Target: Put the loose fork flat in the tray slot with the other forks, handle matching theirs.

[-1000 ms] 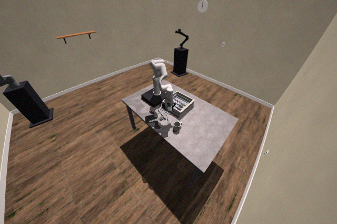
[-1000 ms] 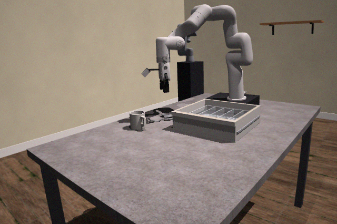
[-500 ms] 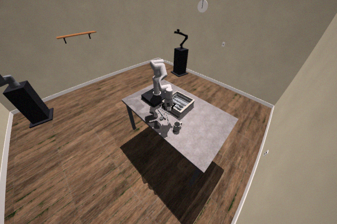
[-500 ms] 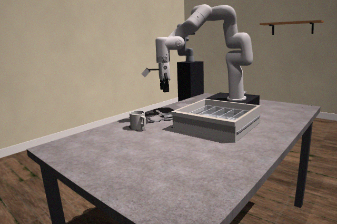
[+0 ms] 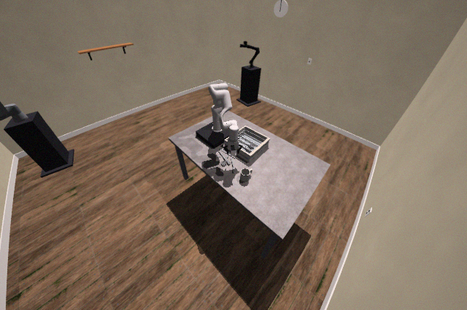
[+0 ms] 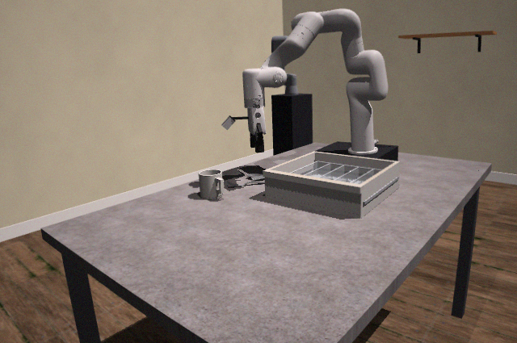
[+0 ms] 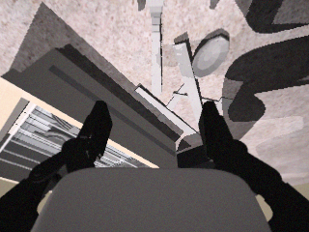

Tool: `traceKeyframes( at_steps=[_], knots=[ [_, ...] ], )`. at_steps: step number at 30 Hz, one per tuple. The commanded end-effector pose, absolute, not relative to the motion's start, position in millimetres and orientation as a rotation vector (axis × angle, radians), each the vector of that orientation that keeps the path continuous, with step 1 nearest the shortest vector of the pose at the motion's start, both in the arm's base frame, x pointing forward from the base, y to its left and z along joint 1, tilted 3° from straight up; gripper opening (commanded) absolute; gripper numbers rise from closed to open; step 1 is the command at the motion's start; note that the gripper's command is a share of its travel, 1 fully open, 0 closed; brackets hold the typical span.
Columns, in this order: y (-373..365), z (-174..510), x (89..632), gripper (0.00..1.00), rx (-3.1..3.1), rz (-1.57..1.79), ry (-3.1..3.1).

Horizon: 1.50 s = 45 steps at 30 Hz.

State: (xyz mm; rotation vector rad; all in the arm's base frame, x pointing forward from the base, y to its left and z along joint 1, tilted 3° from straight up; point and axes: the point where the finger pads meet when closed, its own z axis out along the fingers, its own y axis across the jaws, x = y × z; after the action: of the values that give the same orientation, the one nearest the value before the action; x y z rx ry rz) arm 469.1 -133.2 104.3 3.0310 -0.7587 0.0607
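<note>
arm bent over the table, claw wide open and holding nothing

the white arm arched up and over, and its gripper hung pointing straight down above the table, just beside the tray. the loose fork lay flat on the table below, beside a spoon, its long side running straight away from the claw in the wrist view.

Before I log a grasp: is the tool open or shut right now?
Open and holding nothing. In the wrist view the tool has its two dark fingers spread wide, with the tray's side wall and the loose cutlery on the counter visible between them.
</note>
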Motion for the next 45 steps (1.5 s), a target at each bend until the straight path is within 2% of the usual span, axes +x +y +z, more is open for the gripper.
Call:
traceKeyframes(
  at_steps=[1,2,45],
  knots=[
    [-131.3,60.3,464.4,1.0,3.03,0.085,-0.757],
    [-131.3,60.3,464.4,0.31,3.03,0.085,-0.757],
    [-131.4,58.4,464.5,0.31,3.03,0.085,-0.756]
  ],
)
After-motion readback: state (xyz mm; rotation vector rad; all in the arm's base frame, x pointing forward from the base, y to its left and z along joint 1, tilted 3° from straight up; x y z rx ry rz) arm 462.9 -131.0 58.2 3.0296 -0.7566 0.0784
